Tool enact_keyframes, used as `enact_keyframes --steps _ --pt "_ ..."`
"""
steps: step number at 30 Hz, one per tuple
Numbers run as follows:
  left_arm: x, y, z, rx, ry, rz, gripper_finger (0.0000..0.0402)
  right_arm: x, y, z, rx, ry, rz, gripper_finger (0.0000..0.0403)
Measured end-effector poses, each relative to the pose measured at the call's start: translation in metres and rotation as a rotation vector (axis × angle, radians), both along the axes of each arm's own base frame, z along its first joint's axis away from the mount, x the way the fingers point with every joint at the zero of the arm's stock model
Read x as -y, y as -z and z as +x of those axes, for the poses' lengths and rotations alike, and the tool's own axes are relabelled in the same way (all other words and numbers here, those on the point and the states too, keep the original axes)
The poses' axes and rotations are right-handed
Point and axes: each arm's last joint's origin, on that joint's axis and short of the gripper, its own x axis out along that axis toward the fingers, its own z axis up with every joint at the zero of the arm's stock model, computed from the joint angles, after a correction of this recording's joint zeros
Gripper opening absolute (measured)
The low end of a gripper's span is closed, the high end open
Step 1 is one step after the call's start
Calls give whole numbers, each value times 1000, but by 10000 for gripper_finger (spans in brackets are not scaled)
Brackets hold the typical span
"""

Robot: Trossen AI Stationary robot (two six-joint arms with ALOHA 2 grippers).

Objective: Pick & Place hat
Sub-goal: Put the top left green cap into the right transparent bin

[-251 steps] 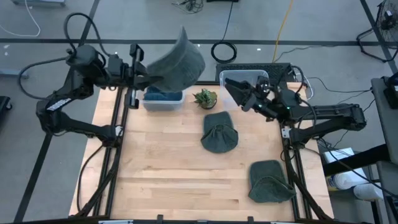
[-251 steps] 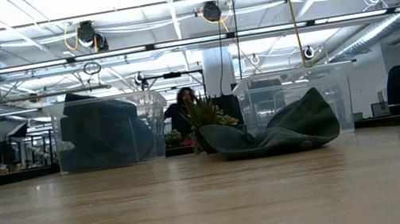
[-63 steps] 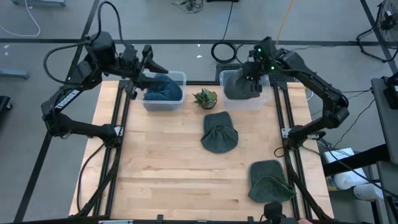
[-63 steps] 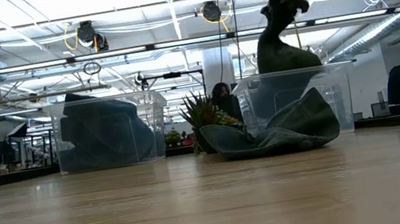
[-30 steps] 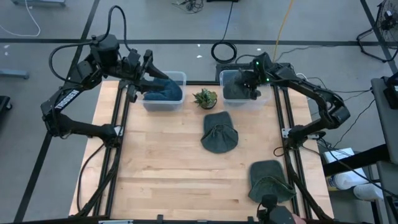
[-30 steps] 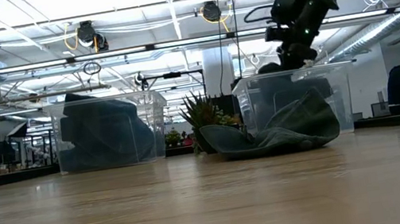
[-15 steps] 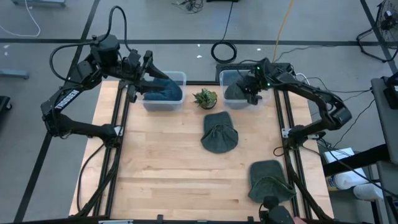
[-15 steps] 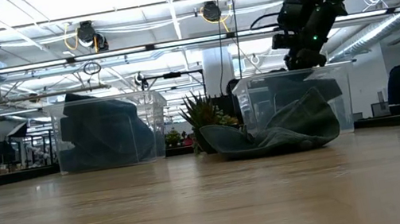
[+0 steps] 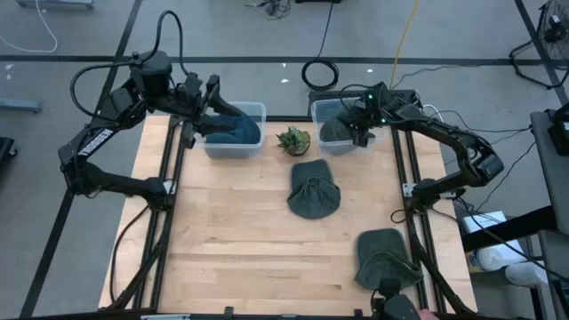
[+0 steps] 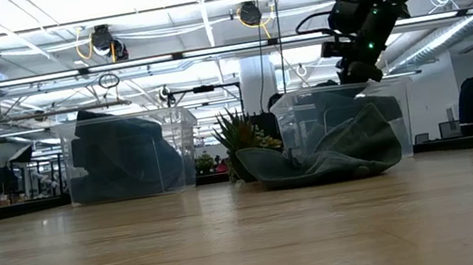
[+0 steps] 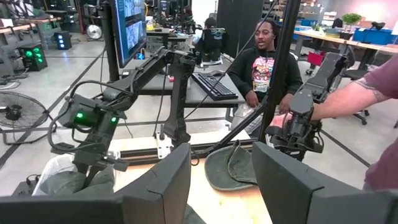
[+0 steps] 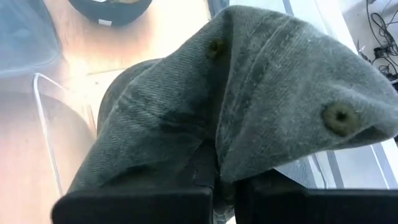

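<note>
Wooden table below; my right gripper stays clamped on the grey hat, lowering it into the bin.

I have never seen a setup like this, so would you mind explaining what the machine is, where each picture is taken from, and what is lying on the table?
This is a robot with two dark arms at a wooden table, each ending in a two-finger tool. One picture looks straight down, one looks level across the tabletop, and two come from cameras on the arms' wrists.

At the far edge stand two clear bins with a small potted plant between them. The left bin holds a blue hat; the left tool sits over it, fingers apart. The right tool is shut on a grey-green hat at the right bin.

Two more grey-green hats lie on the table: one mid-table, one near the right front corner. People show in the room behind.
</note>
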Motion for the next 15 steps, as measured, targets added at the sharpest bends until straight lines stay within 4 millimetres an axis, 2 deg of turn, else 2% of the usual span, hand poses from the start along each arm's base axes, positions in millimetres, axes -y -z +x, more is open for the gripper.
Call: enact_keyframes --steps 5,15 --pt "1 0 0 -3 2 -10 182 -1 -2 0 6 65 7 40" --pt "0 -1 0 0 -2 -40 201 -9 -20 -7 37 106 -54 189"
